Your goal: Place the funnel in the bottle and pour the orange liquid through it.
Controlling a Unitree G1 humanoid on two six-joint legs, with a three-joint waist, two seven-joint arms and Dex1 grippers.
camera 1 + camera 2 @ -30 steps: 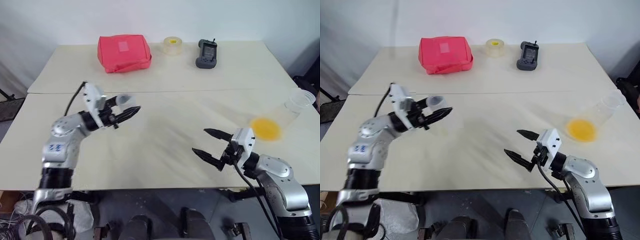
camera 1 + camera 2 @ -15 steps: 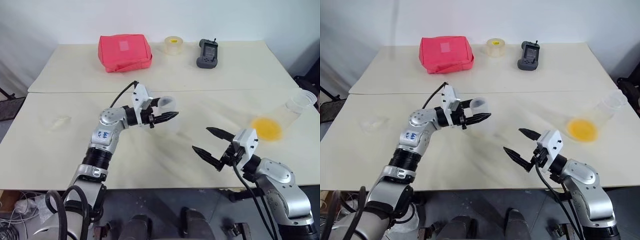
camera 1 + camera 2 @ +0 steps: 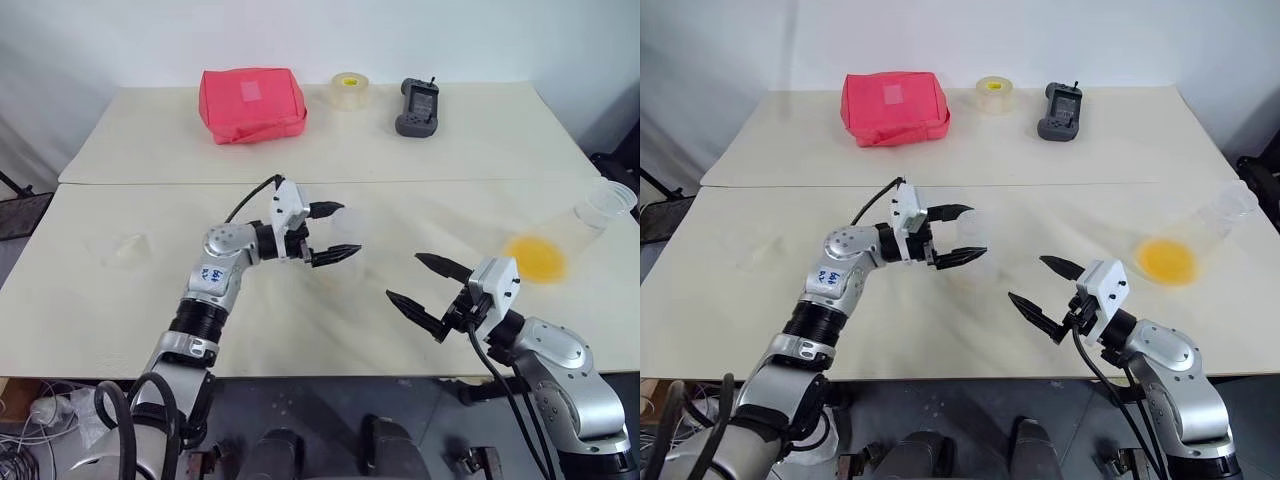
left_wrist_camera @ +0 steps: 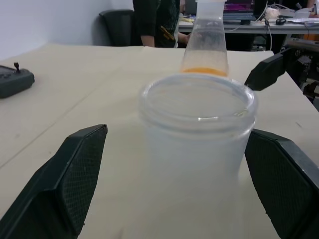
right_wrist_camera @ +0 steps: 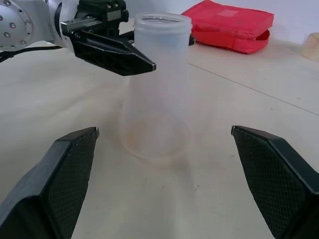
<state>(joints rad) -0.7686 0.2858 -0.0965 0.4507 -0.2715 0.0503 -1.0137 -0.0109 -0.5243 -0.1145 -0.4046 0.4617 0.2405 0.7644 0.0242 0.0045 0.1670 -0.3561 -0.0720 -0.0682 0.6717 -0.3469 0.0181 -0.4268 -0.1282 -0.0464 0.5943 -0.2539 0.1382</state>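
Note:
The clear cone-shaped bottle stands upright and empty on the middle of the front table. My left gripper is open, one black finger on each side of the bottle's neck, with a gap on the far side only. My right gripper hangs open and empty a little nearer and to the right, pointing at the bottle. The orange liquid lies in the bottom of a larger clear flask near the table's right edge. A faint clear shape, the funnel, lies on the table far to the left.
On the back table are a red pouch, a tape roll and a black handheld device. A seam runs between the two tables. A person in dark clothes stands beyond the table.
My left arm carried the bottle from the left to the table's middle, lowered it, and its fingers have now opened off it. The right gripper stayed in place.

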